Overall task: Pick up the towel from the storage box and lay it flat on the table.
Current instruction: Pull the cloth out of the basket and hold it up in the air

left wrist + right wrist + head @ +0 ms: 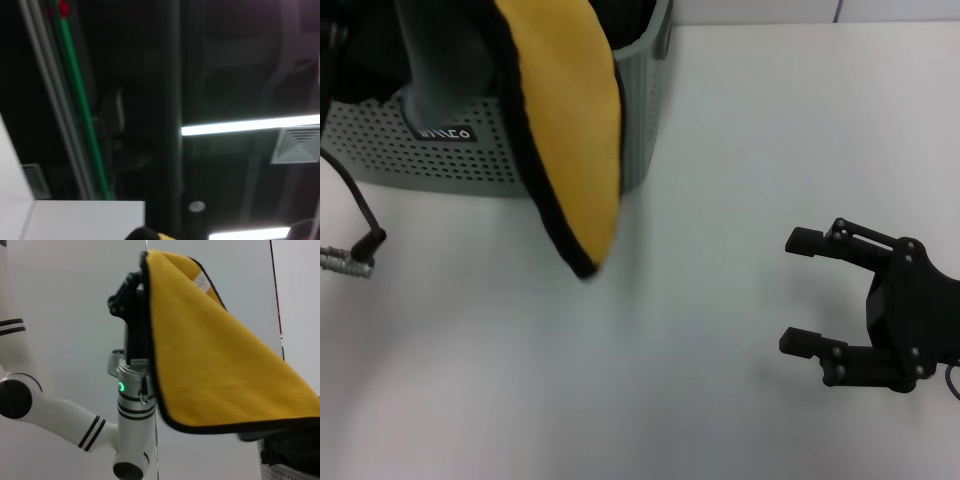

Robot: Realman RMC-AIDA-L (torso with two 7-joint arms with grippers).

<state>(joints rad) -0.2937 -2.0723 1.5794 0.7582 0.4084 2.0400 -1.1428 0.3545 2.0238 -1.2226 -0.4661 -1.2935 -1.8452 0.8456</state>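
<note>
On the white table my right gripper waits open at four o'clock, while my left gripper, apparently clamped on it, dangles the towel, light and floppy, over the storage box, best pinched at corners.

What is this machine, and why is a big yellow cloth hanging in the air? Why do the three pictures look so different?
It is a robot with two arms, and each arm ends in a gripper instead of a hand. One picture comes from a camera on its head, looking down at the white table. The other two come from cameras on its wrists.

The left gripper holds the towel up by its top edge, so it hangs with its yellow side showing, above the green storage box it came from. The left wrist camera points upward, so it mostly sees ceiling lights.

The right gripper waits over the table with its fingers open, holding nothing. A black cable on the left arm shows at the head picture's left edge.
</note>
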